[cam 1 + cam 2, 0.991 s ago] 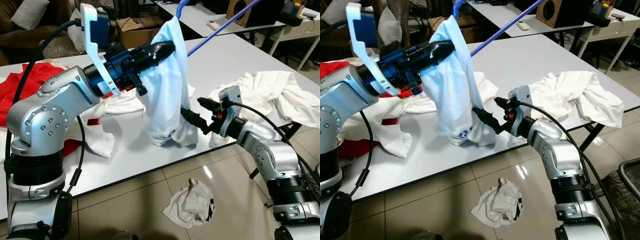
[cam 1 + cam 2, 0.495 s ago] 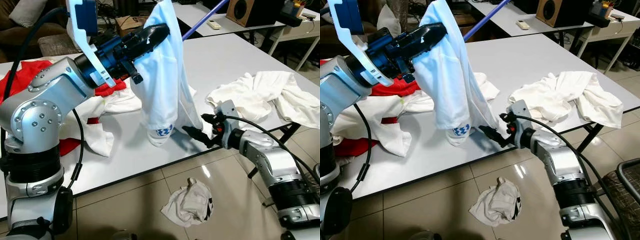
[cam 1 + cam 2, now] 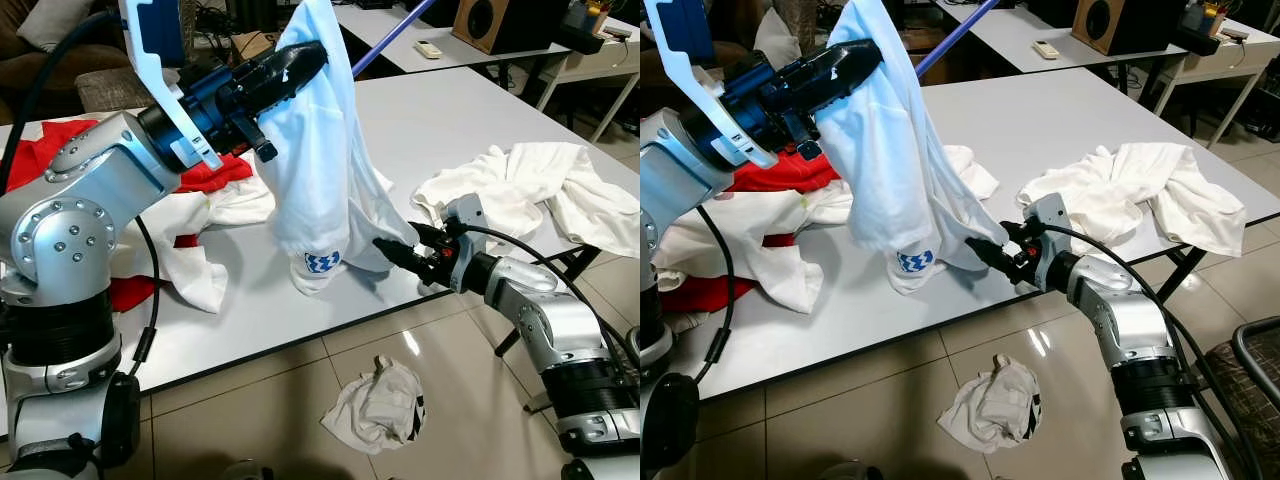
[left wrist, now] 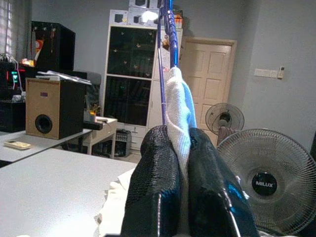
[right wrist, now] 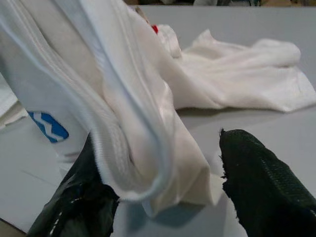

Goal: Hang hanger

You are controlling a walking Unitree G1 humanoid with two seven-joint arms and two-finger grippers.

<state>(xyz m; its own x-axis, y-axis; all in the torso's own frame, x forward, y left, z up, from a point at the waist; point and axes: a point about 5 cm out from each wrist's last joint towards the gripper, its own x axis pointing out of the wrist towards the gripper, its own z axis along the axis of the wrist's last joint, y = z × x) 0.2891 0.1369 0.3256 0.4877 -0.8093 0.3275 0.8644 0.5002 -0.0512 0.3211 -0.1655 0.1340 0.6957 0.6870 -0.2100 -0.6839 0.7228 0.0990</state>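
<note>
Black left claw (image 3: 305,60): raised above the counter, fingers pinched on the top of the white shirt (image 3: 325,160).
Right claw (image 3: 385,247): low at the counter's near edge, fingers spread around the shirt's hem.
Hanger (image 4: 165,44): blue, rising from the shirt's collar.
Counter (image 3: 450,120): grey; red cloth (image 3: 205,172) and white clothes (image 3: 530,180) lying on it.
Floor: crumpled white rag (image 3: 380,405).

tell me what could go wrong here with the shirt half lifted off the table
The left claw pinches only a fold of the white shirt near the blue hanger, so it might slip free. The open right claw sits at the hem; closing could snag or drag it.
</note>
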